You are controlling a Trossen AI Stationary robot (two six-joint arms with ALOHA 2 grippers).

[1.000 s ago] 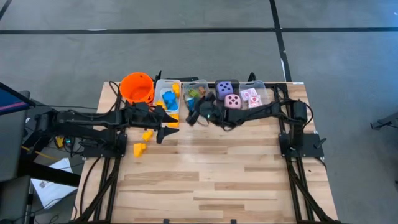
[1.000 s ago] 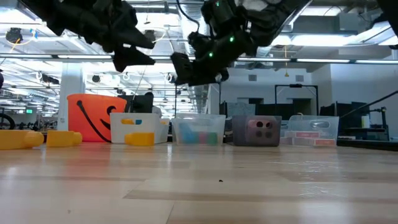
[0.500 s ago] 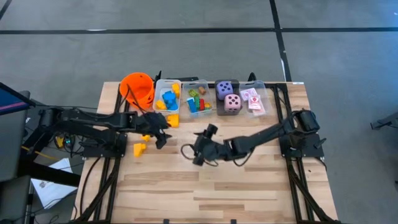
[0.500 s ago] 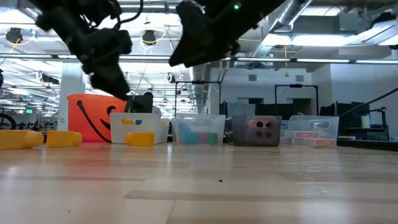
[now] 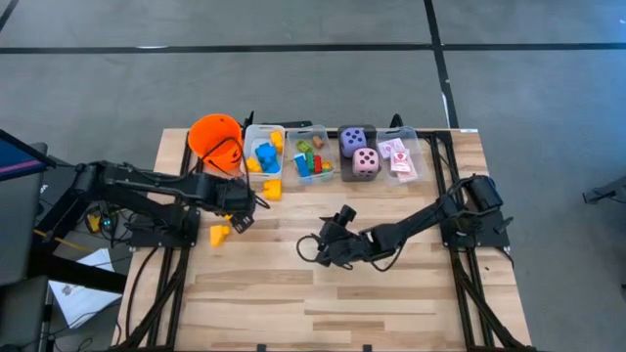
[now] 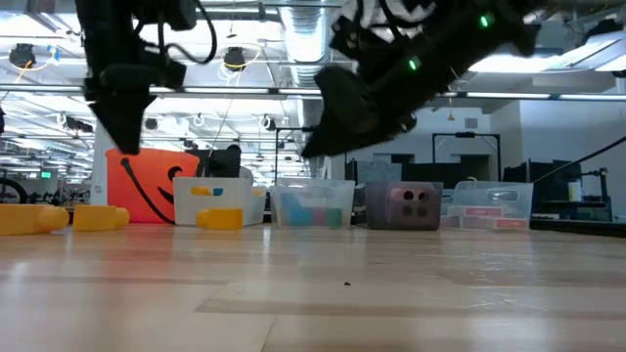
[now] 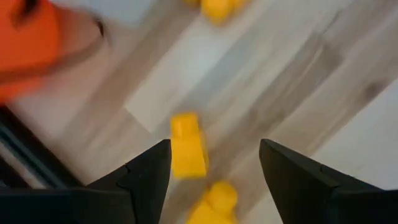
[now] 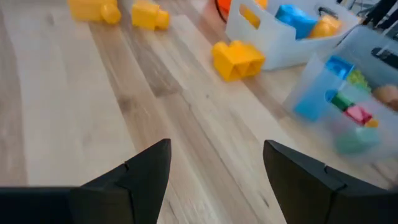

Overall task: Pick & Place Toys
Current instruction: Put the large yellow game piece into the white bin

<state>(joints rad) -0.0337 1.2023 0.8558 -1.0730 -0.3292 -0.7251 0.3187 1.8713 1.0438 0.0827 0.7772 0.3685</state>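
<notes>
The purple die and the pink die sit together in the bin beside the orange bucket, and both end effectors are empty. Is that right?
Not quite. The bin beside the orange bucket holds blue and yellow blocks. The purple die and pink die share a bin two places further right, as the high view shows. The rest holds: the wrist views show the left end effector and right end effector open and empty.

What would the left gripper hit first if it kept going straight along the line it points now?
Most likely a loose yellow block on the bare table: the left wrist view shows it between the open fingers of the left gripper, with a second yellow block beside it. How far off it lies is unclear.
</notes>
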